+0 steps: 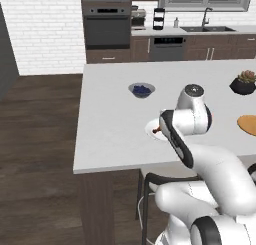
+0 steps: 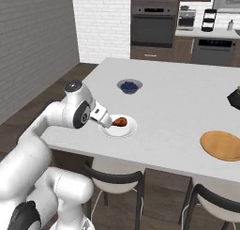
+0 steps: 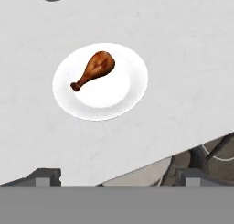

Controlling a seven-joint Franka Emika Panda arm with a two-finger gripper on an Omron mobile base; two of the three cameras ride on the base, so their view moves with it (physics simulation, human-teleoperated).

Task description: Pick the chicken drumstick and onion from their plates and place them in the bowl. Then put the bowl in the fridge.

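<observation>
The glossy orange-brown chicken drumstick (image 3: 94,70) is lying on the shallow white round plate (image 3: 132,72), toward its 11 o'clock side, bone end pointing to 8 o'clock. The claw (image 3: 117,176) is hovering above the pale grey surface (image 3: 192,58), its tips standing wide and holding nothing. The tapered, glossy meat is risking to slip if the fingers are closing on the thin bone.

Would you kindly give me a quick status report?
Hand open, empty, above white plate. Chicken drumstick lying on it, untouched. Nothing in the way.

White arm bent forward, gripper (image 3: 117,176) pointing down, fingers spread wide, empty.
</observation>
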